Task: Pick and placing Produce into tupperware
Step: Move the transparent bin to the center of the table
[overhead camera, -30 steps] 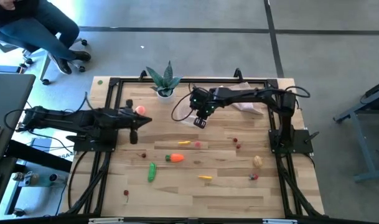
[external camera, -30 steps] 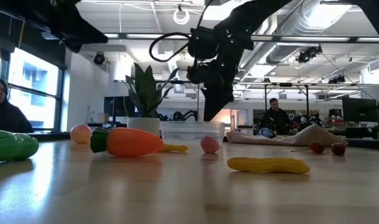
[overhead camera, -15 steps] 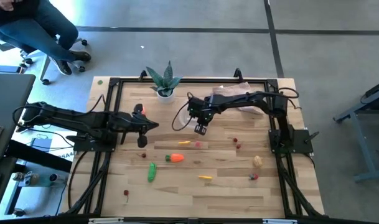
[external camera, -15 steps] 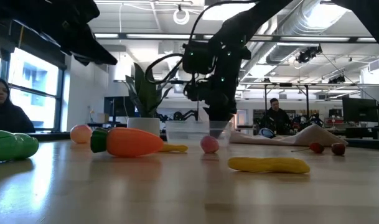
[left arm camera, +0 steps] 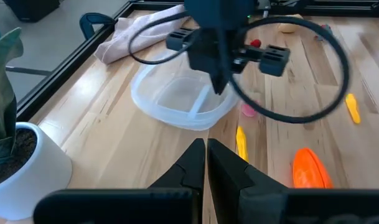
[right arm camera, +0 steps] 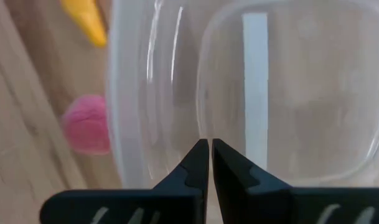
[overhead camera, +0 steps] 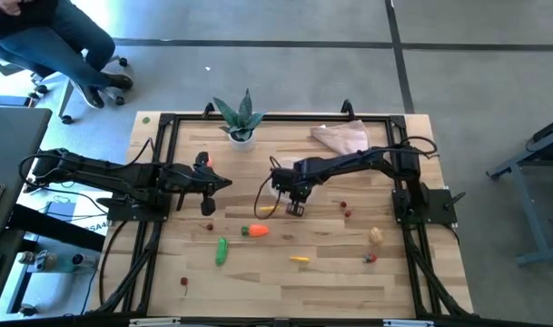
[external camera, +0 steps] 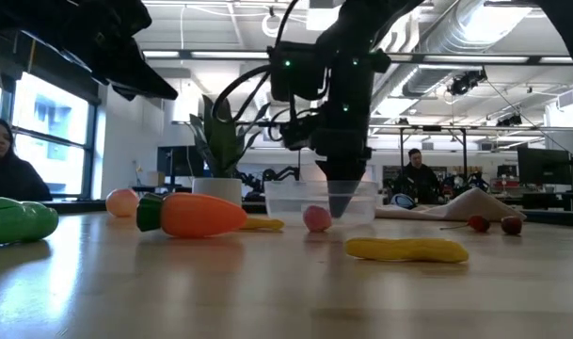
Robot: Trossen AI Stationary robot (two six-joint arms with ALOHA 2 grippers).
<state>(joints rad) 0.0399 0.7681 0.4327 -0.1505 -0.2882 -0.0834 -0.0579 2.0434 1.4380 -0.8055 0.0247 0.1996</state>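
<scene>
- The right pincer (overhead camera: 295, 209) hangs over the middle of the wooden surface (overhead camera: 285, 272), pointing down, its two dark fingers (right arm camera: 198, 163) pressed together.
- In the right wrist view those closed fingers sit inside the clear tupperware (right arm camera: 251, 87), over its floor.
- In the low view the tupperware (external camera: 305, 200) rests on the surface just behind the small pink piece (external camera: 316, 218), with the right pincer (external camera: 342, 202) reaching down at it.
- The left wrist view shows the tupperware (left arm camera: 177, 99) empty, with a beige cloth (left arm camera: 139, 31) beyond it at the far edge.
- The left pincer (overhead camera: 206, 205) hovers left of centre, fingers (left arm camera: 192, 163) closed together and holding nothing.
- The peach (overhead camera: 203, 160) lies beside the left arm, toward the far left.
- The orange carrot (overhead camera: 254, 231) lies near the middle, just in front of the right pincer; a thin yellow piece (overhead camera: 265, 210) lies between them.
- The green cucumber (overhead camera: 222, 251) lies nearer and to the left of the carrot.
- Another yellow piece (overhead camera: 300, 260) lies on the near side, right of the cucumber.
- The beige potato (overhead camera: 376, 236) sits on the right, with a red berry (overhead camera: 370, 258) just in front of it.
- A potted plant (overhead camera: 240, 116) stands at the far edge.
- A seated person (overhead camera: 49, 36) shows on the floor beyond the far left corner.
</scene>
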